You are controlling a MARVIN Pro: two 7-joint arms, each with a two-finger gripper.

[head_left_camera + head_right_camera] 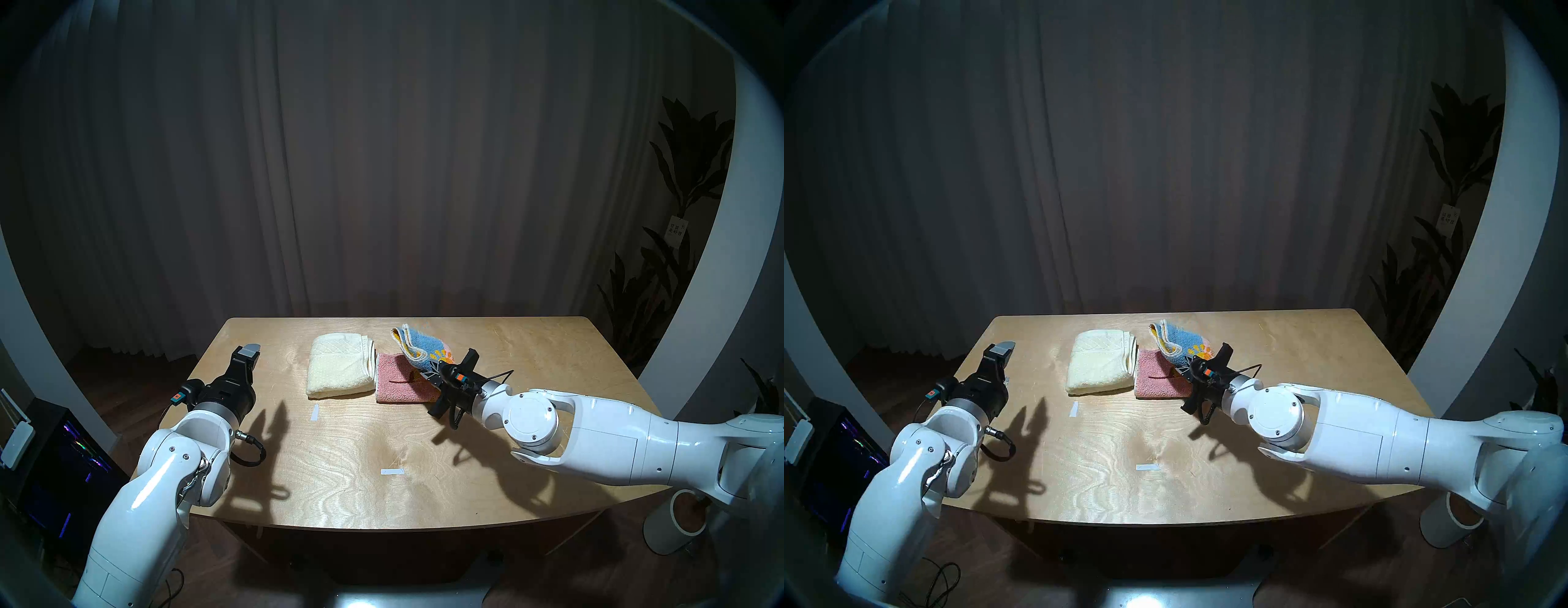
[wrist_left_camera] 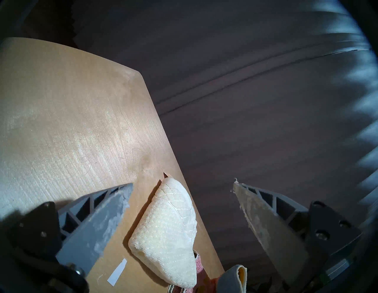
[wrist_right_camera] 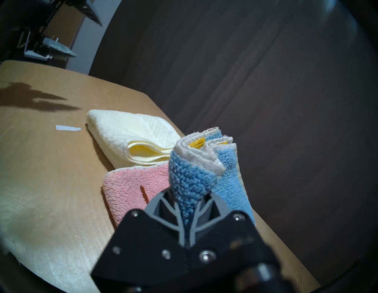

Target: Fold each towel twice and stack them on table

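A folded cream-yellow towel [image 1: 339, 368] lies on the plywood table [image 1: 382, 458] at the back middle; it also shows in the left wrist view [image 2: 167, 235] and the right wrist view [image 3: 133, 133]. A pink towel [image 1: 420, 346] lies flat right beside it; a blue towel is lifted and folded. My right gripper [image 1: 430, 370] is shut on the blue towel [image 3: 190, 184], holding it above the pink towel [image 3: 131, 188]. My left gripper [image 1: 248, 352] is open and empty, above the table left of the cream towel.
White tape marks [image 1: 314, 412] [image 1: 392, 471] lie on the table's middle and front. A dark curtain hangs behind the table. A computer case [image 1: 63, 458] stands on the floor at the left, a white cylinder [image 1: 674, 526] on the floor at the right.
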